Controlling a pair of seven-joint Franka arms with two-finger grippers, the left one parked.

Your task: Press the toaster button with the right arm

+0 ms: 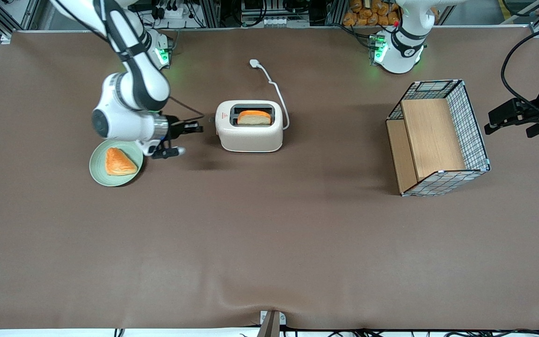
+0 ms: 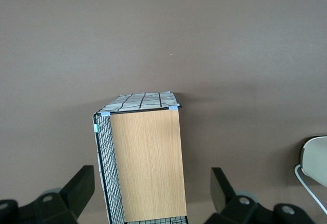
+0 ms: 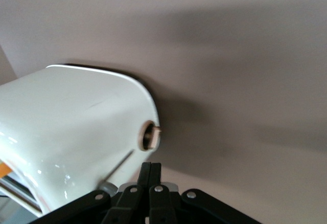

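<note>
The cream-white toaster stands on the brown table with a slice of bread in its top slot. It also shows in the right wrist view. The right arm's gripper is level with the toaster's narrow end, toward the working arm's end of the table, with a small gap between them. Its fingers are shut together and hold nothing. The pale grey toaster button sticks out at the end of a thin slot line, close beside the fingertips. A round dial sits on the same end.
A green plate with a toast triangle lies under the wrist, nearer the front camera. The white cord and plug trail from the toaster toward the arm bases. A wire-mesh wooden basket stands toward the parked arm's end.
</note>
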